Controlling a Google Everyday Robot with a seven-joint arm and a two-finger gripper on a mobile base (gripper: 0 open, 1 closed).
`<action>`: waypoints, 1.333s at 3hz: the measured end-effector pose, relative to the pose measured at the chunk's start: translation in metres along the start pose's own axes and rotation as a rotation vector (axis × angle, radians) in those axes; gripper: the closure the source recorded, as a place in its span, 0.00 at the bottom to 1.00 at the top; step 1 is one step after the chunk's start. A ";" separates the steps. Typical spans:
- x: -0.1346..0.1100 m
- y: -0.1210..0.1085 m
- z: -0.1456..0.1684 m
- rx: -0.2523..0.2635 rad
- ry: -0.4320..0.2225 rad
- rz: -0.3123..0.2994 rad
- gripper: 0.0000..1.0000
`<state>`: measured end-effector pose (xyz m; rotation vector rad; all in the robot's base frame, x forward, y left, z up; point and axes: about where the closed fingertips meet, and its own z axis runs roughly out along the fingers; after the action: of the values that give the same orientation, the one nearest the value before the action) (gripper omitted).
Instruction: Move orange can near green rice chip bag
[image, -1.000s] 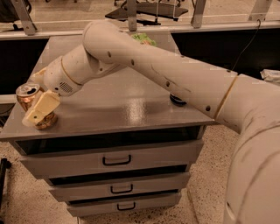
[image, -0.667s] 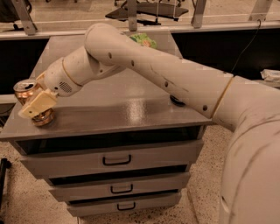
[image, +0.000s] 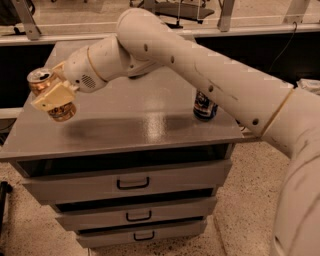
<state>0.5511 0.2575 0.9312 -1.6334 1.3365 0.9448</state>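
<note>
Up front, three drawers (image: 132, 182) sit under the tabletop (image: 140, 125). Over its left side the gripper (image: 52, 97) has its jaws clamped on the orange can (image: 41, 79), which hangs tilted, off the surface. Further right, a blue can (image: 204, 107) stands half hidden behind the arm (image: 210, 75).

Grey cabinet (image: 150, 122): flat top, three drawers (image: 132, 183) below with dark pull handles, all closed. A dark blue can (image: 205, 106) stands upright near the top's right edge, partly hidden. Speckled floor (image: 245, 200) surrounds the unit. The gripper (image: 54, 97) hangs above the top's left front corner.
</note>
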 end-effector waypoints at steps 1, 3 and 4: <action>-0.002 -0.001 -0.002 0.004 -0.002 -0.004 1.00; 0.000 -0.012 -0.038 0.074 0.042 -0.010 1.00; 0.005 -0.031 -0.101 0.185 0.090 -0.029 1.00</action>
<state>0.5883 0.1666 0.9703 -1.5642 1.4135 0.7150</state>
